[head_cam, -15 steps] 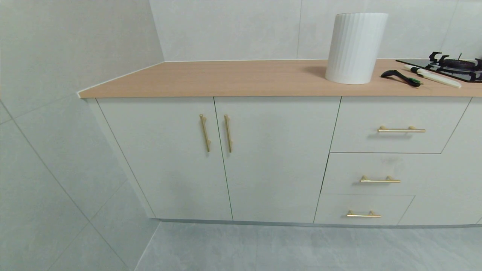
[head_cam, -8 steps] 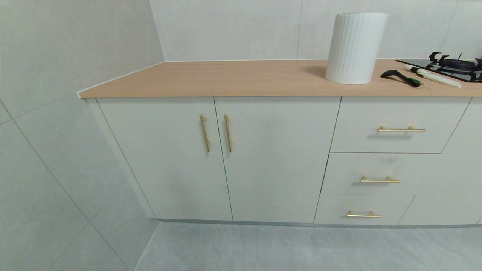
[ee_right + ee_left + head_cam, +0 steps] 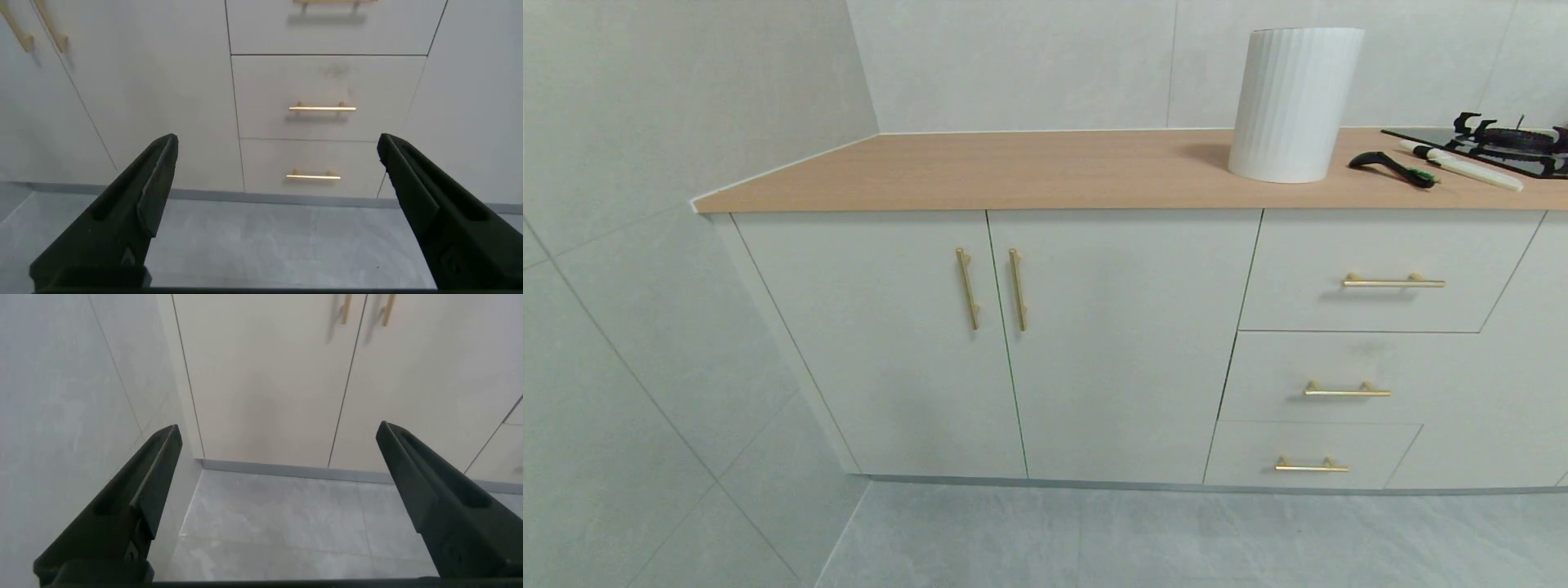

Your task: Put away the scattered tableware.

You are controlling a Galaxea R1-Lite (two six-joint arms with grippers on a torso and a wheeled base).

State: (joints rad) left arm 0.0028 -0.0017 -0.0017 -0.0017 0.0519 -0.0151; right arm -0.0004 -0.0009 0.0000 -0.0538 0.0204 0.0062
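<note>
Looking down from the head camera, I have a wooden countertop (image 3: 1013,167) set into a corner of tiled wall (image 3: 645,245). The tableware I am after sits at its right end. A black-handled utensil (image 3: 1392,167) lies flat there, and just behind it is a long white utensil (image 3: 1462,166) with a dark and green band near one end. The two are close together but look apart. Both lie between a tall white ribbed canister (image 3: 1294,102), standing upright on the counter, and the black hob (image 3: 1519,139) at the edge of my view. The white utensil runs along the hob's near edge, and I cannot tell whether it rests on the glass. Under the counter the double doors (image 3: 890,343) are shut, their two gold handles (image 3: 968,287) side by side. To their right is a stack of three drawers (image 3: 1380,245), all closed, each with a gold bar handle. My left gripper (image 3: 278,510) hangs low in front of the double doors with grey floor (image 3: 310,523) beneath it. Its fingers (image 3: 122,514) are spread wide with nothing between them. My right gripper (image 3: 278,212) is low in front of the drawers, facing the middle drawer handle (image 3: 322,108) and the lower one (image 3: 313,175). Its fingers (image 3: 441,212) are also splayed wide and empty, and both grippers are well away from the utensils on the counter.
</note>
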